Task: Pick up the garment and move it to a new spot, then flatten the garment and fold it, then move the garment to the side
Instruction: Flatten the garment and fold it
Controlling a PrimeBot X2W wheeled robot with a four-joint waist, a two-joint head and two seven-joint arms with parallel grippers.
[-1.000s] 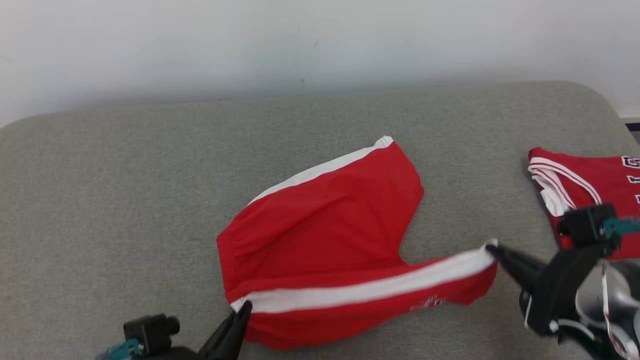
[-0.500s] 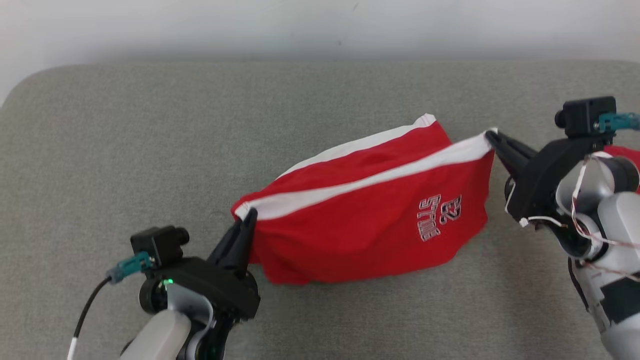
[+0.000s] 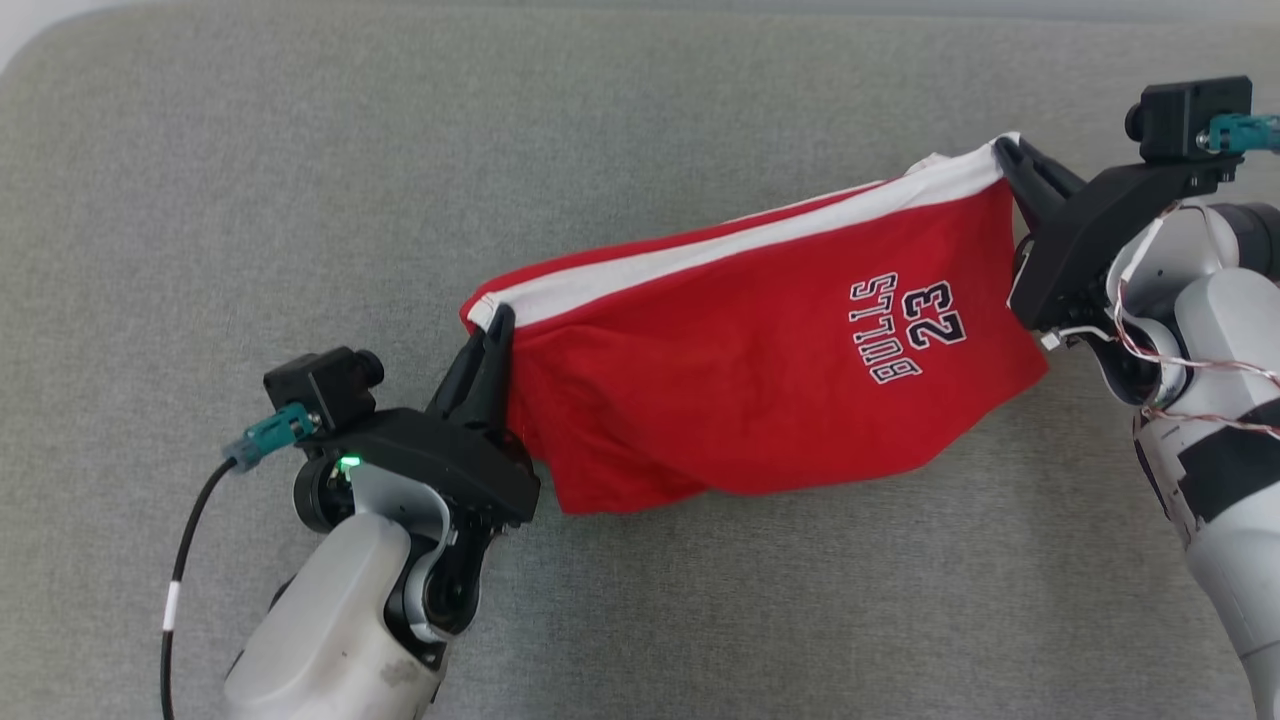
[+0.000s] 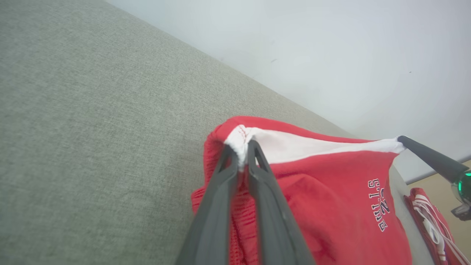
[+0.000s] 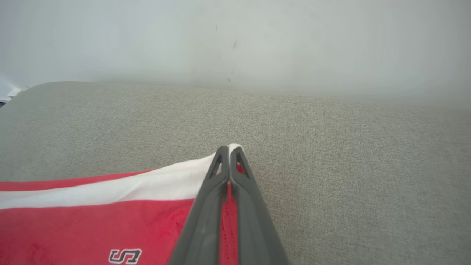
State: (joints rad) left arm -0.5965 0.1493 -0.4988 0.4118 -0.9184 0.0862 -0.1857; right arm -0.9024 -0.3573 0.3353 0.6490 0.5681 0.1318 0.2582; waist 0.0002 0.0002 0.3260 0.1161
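Moved toward the back since earlier, the garment (image 3: 760, 380) is clamped by the left end effector (image 3: 497, 320), centre left, and right end effector (image 3: 1003, 148), upper right; even tension should be kept

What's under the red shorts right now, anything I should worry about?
Bare grey cushion shows all around the red shorts, which the left gripper and right gripper hold by the white stripe. The patch directly beneath is covered by the hanging cloth.

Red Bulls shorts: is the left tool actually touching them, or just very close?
Touching. The left wrist view shows the left tool shut on the white-striped corner of the red Bulls shorts, with the cloth pinched right at its tip.
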